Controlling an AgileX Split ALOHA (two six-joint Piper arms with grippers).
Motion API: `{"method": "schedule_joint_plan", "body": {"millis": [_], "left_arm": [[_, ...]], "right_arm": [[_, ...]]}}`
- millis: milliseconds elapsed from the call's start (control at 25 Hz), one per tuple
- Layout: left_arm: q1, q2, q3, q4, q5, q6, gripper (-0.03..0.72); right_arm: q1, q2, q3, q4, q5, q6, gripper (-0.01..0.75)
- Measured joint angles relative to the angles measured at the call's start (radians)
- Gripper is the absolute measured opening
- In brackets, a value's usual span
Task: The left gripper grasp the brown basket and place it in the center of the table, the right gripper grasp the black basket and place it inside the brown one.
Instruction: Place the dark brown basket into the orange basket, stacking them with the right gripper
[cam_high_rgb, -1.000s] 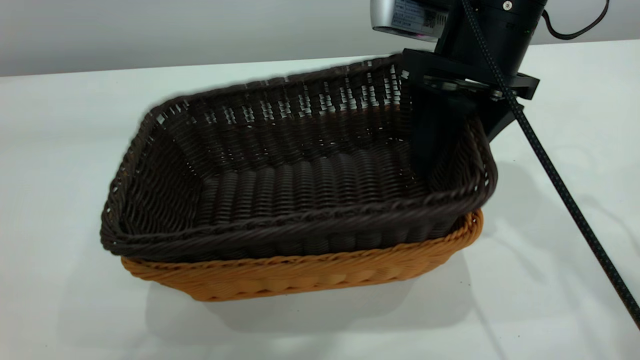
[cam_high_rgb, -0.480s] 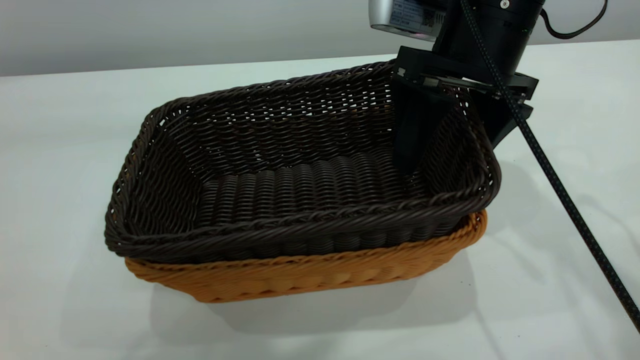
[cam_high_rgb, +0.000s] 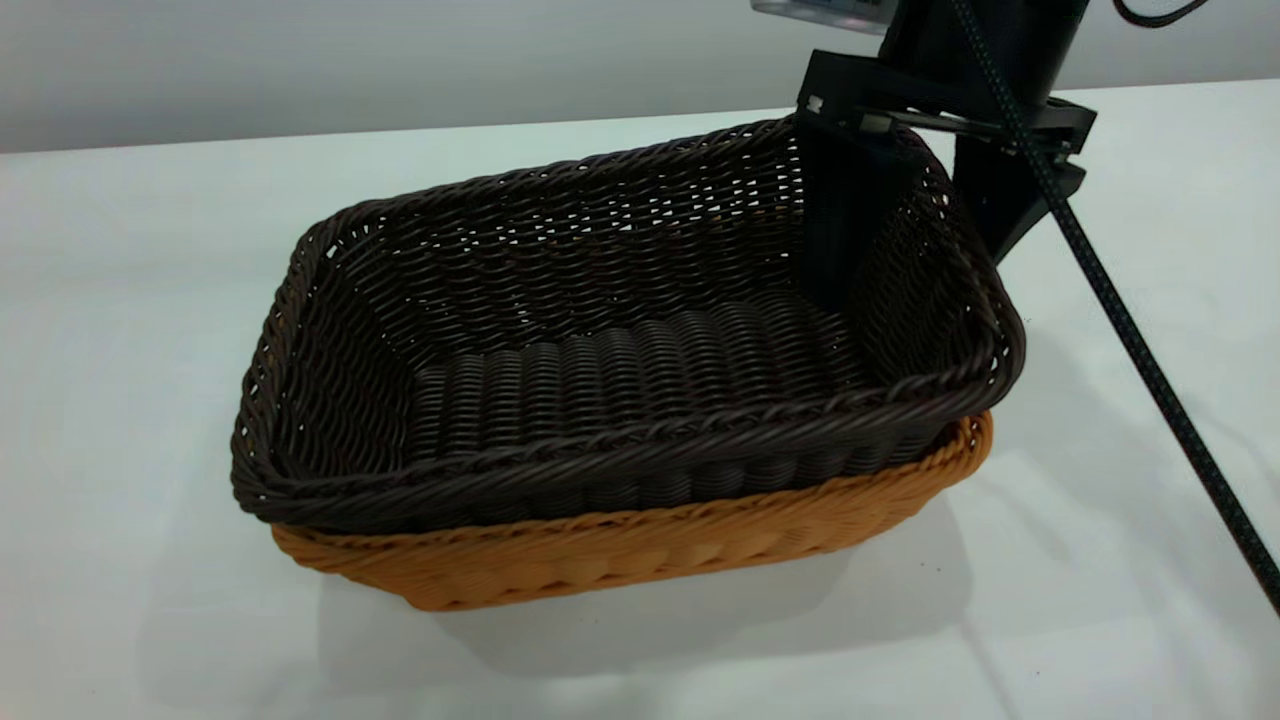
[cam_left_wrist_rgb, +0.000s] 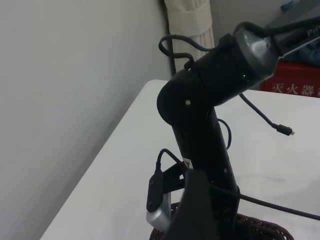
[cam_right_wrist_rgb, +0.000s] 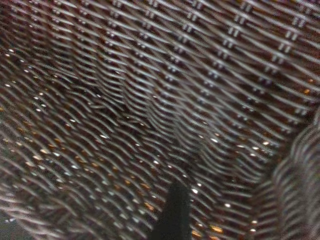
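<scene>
The brown wicker basket (cam_high_rgb: 640, 545) sits mid-desk (cam_high_rgb: 130, 300) with the black wicker basket (cam_high_rgb: 600, 340) nested inside it, rims not quite flush. At about two o'clock, the right tool (cam_high_rgb: 925, 215) straddles the black basket's end wall, one finger inside and one outside, seemingly parted. Lifting off crookedly could snag the weave and tip or drag both baskets. The left tool isn't visible.

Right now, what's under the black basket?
The brown basket sits under the black basket, which nests in it; only its front wall and rim show. Its inside and floor are covered. The right gripper straddles the black basket's right end wall.
</scene>
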Motion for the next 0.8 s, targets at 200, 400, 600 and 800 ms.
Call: {"method": "schedule_joint_plan", "body": {"millis": [200,400,600,800], "left_arm": [[0.000,0.000,0.000,0.000,0.010,0.001,0.545],[0.000,0.000,0.000,0.000,0.021,0.001,0.545],[0.000,0.000,0.000,0.000,0.038,0.001,0.545],[0.000,-0.017,0.000,0.051,0.106,0.001,0.510]], "right_arm": [[0.000,-0.002,0.000,-0.046,0.000,0.015,0.672],[0.000,-0.040,0.000,-0.086,0.001,0.068,0.672],[0.000,-0.116,0.000,-0.064,0.002,0.076,0.672],[0.000,-0.229,0.000,-0.062,0.005,0.108,0.660]]}}
